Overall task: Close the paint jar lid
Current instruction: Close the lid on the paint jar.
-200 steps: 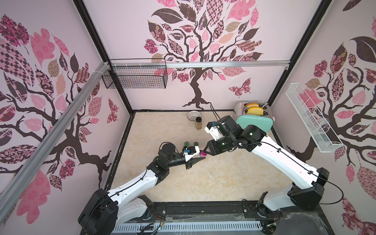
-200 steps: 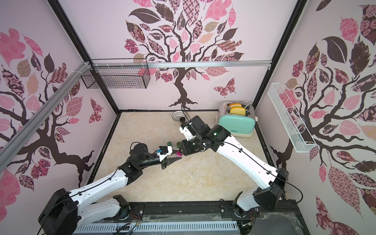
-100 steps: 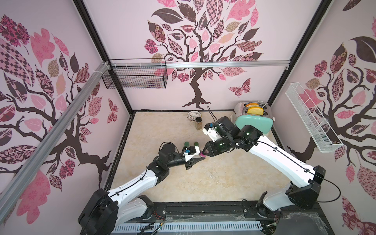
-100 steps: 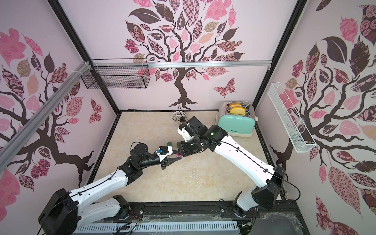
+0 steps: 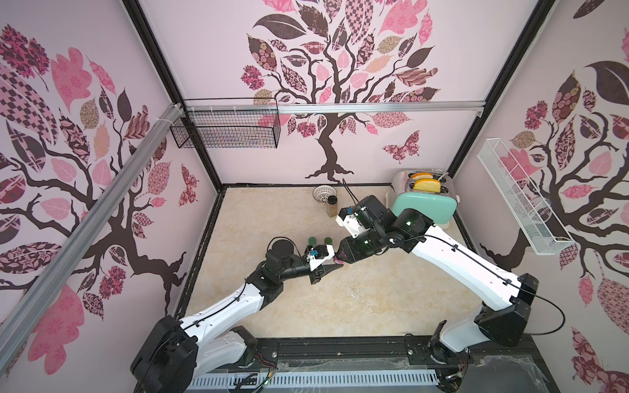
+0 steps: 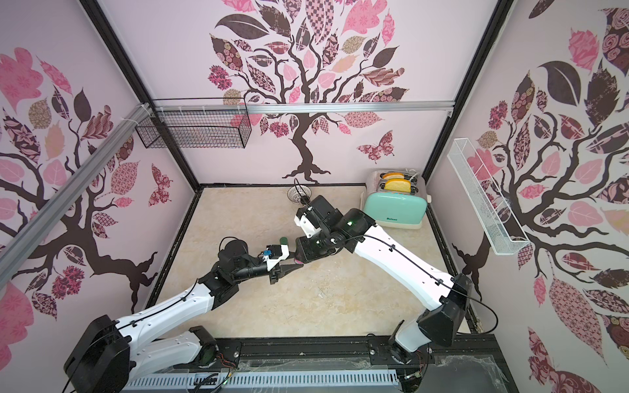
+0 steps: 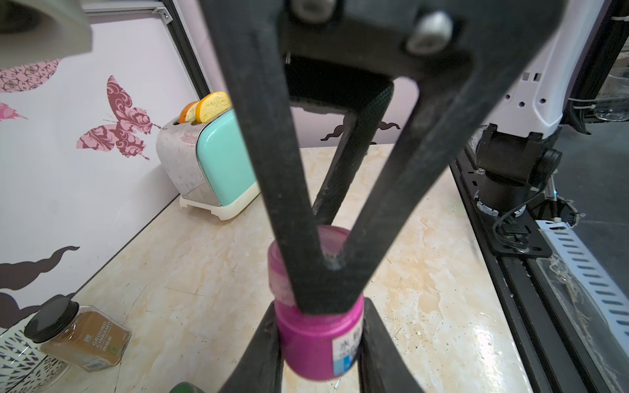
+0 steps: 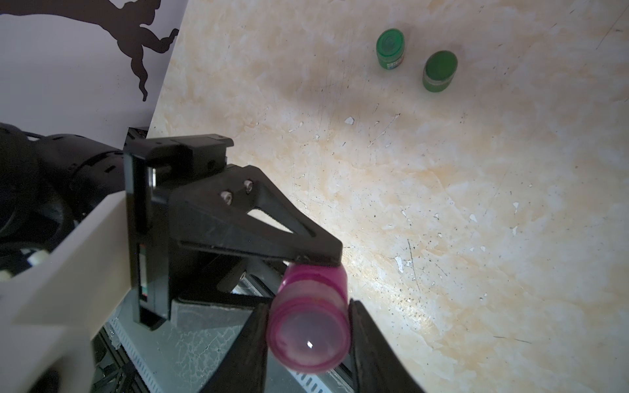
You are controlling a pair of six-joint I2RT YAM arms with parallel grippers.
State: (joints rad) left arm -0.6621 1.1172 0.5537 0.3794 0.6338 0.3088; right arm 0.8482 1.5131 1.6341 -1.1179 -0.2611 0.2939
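Left hand [image 7: 318, 343] clamps the magenta paint jar [image 5: 338, 261] at the centre of both top views. Right hand [image 8: 308, 316] straddles its lid [image 8: 308, 335], grip unclear. Likely best: keep lid square, twist gently until snug.

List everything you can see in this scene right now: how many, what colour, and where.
pink paint jar: one, magenta, gripped mid-table
lid: one, translucent pink, on that jar
green paint jars: two, green, standing apart mid-table
ground cinnamon jar: one, brown, black cap, by the back wall
perforated bowl: one, white, beside the cinnamon
toaster: one, mint, back right corner
toast slices: two, yellow, in the toaster's slots
wire basket: one, black, back wall rail
wire shelf: one, white, right wall
table: one, beige marble
left gripper: one, black, shut on the jar's body
right gripper: one, black, fingers flanking the lid
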